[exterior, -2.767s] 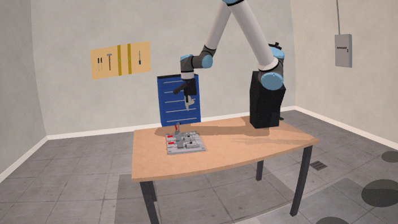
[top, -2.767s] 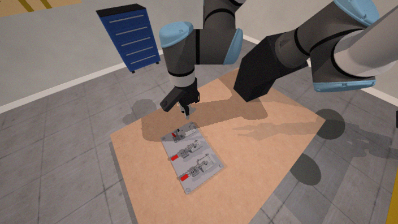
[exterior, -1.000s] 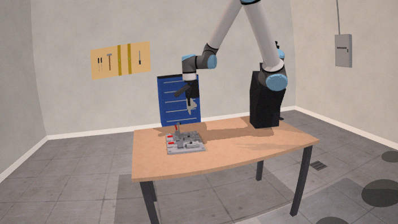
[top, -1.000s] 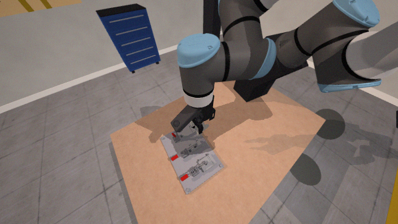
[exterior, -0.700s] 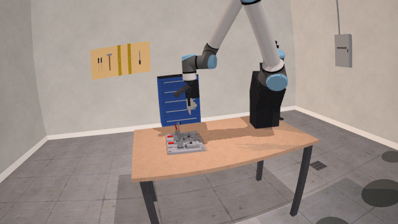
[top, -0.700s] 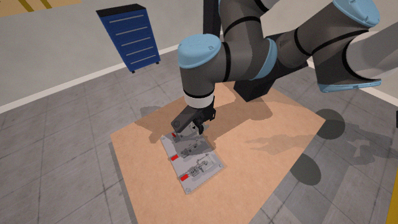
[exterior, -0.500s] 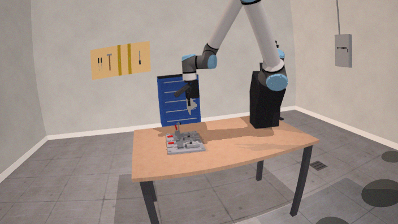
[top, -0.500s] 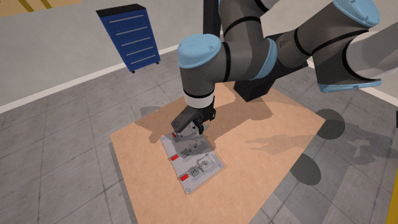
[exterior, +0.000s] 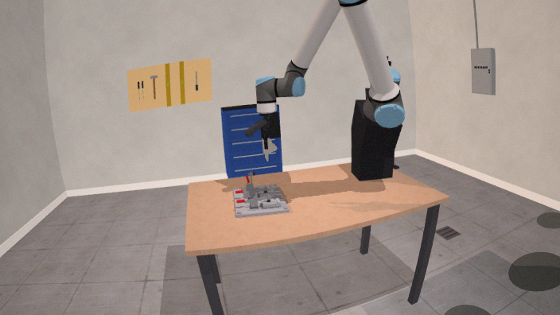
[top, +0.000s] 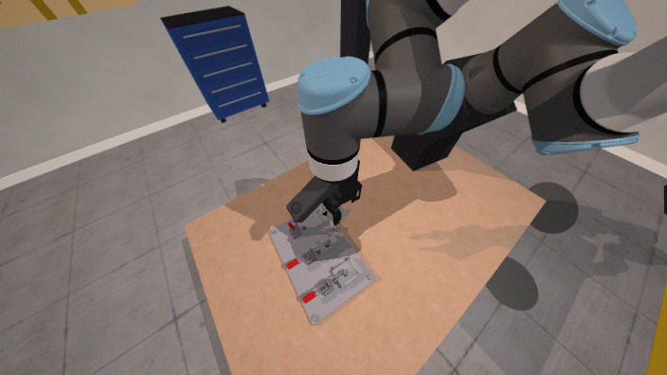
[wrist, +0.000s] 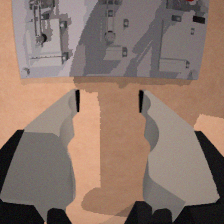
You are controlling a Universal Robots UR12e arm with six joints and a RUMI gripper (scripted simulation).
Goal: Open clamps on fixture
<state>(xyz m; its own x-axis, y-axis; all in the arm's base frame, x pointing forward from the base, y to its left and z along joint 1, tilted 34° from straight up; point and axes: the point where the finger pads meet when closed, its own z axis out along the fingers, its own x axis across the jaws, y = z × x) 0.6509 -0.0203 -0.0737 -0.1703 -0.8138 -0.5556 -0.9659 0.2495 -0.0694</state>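
Clamps sit three in a row on the grey fixture [top: 351, 290], which lies flat on the table [top: 426, 303] near its left end as the exterior view shows it. I count three red handles: the far one [exterior: 250, 175] stands upright, so I judge that clamp already thrown open; the middle handle [top: 292, 263] and the near handle [top: 309, 296] lie flat and stick out past the plate's edge, which I read as still locked. That would put me one of three along.

My gripper [exterior: 267, 153] hangs well above the plate, pointing straight down. In the wrist view the two fingers stand apart with only bare table between them, so the pincer is part-way closed and grasping nothing. I would guess the narrow gap is kept so the tips can hook a handle without snagging the linkages beside it. The height makes sense too: it keeps me above the upright handle while I travel across.

Parts: small grey pieces lie on the plate under the clamp arms, one by the near clamp [top: 348, 279]; they are too small for me to describe. The fixture holds them in place, and my job is to leave them there.

Behind the table stands a blue cabinet [exterior: 239, 131].
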